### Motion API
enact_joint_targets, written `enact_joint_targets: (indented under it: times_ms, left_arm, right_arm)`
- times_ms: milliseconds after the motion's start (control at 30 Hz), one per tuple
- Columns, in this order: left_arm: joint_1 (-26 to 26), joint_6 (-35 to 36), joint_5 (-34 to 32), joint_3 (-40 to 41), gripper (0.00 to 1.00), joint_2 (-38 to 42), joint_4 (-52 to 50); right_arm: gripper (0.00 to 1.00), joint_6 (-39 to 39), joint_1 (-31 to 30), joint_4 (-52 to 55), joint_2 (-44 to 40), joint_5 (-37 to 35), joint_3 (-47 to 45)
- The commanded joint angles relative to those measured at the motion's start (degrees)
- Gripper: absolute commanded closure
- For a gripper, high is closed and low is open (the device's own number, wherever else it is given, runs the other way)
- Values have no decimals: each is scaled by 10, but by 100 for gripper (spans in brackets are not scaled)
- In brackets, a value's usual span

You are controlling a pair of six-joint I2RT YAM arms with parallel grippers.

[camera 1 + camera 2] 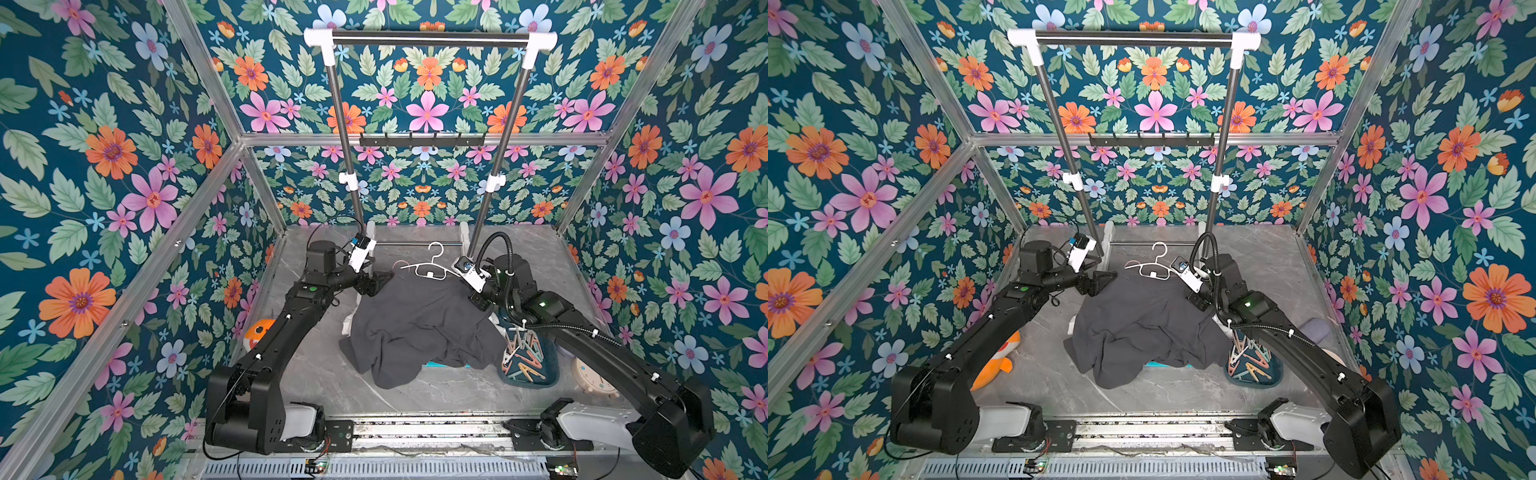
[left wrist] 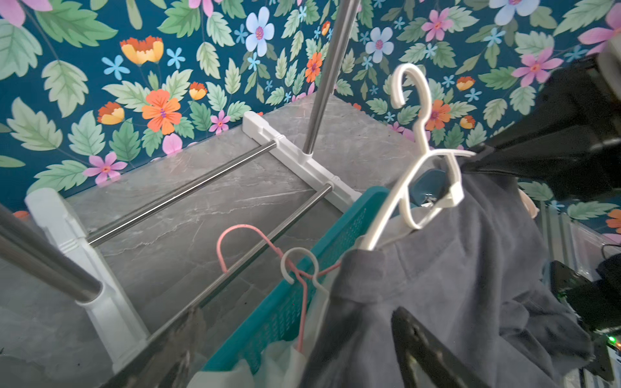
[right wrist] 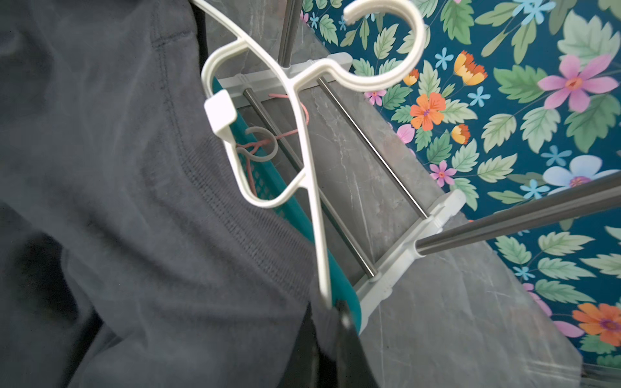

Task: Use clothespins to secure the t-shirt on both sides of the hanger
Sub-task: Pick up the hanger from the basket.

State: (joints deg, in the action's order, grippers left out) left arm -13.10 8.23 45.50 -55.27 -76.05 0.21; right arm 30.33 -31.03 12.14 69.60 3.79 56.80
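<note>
left tool (image 1: 379, 283) wide beside t-shirt (image 1: 415, 328) | right tool (image 3: 338, 317) clamps hanger (image 3: 292, 80)

You have bright, even light from overhead in both top views, and the t-shirt (image 1: 419, 328) throws only a soft shadow on the table (image 1: 415, 399). The straight frame posts (image 1: 202, 70) lean and bow toward the picture edges. The rack (image 1: 428, 38) carries a thin glint along its top bar. In the left wrist view, the fingers (image 2: 426, 352) of the left gripper (image 2: 295, 319) are dark and blurred. In the right wrist view, the hanger (image 3: 302, 134) and the wall look sharp.
</note>
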Motion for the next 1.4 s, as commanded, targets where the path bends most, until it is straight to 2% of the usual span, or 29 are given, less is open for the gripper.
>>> enact_joint_targets:
  times_ms: [0,267,467,667,767,867,967,1000,1033,1067,1167,1233,1300,1367]
  left_arm:
    - [-5,20,37,2,11,0,24]
    - [-16,30,60,-23,13,-28,4]
    - [-19,19,97,-33,20,-34,6]
    - [-36,21,84,-32,32,-33,-12]
    - [-44,22,76,-29,44,-31,-17]
    - [-47,22,69,-31,70,-29,-25]
    - [-51,21,60,-34,85,-26,-28]
    - [-52,19,57,-34,86,-24,-28]
    - [-55,18,54,-35,86,-23,-28]
    - [-57,13,45,-35,87,-21,-26]
    - [-60,7,27,-29,100,-15,-18]
    - [-63,1,13,-19,100,-10,-5]
    - [-66,-3,-4,-12,100,-4,8]
    - [-69,-2,-25,-5,100,3,16]
  right_arm:
    - [100,42,-5,-71,-15,-11,-20]
    - [100,68,-9,-95,-48,29,-41]
    - [100,77,-9,-89,-60,41,-43]
    - [100,80,-9,-107,-54,29,-45]
    - [100,80,-8,-114,-50,26,-45]
    - [100,78,-8,-121,-49,24,-46]
    - [100,71,-9,-123,-46,21,-45]
    - [100,65,-9,-122,-44,20,-44]
    - [97,59,-9,-119,-43,18,-41]
    - [89,54,-8,-112,-40,17,-37]
    - [72,33,-8,-74,-39,24,-21]
    - [60,15,-9,-49,-42,22,-11]
    - [40,-10,-9,-17,-50,30,0]
    - [31,-44,-9,36,-59,48,20]
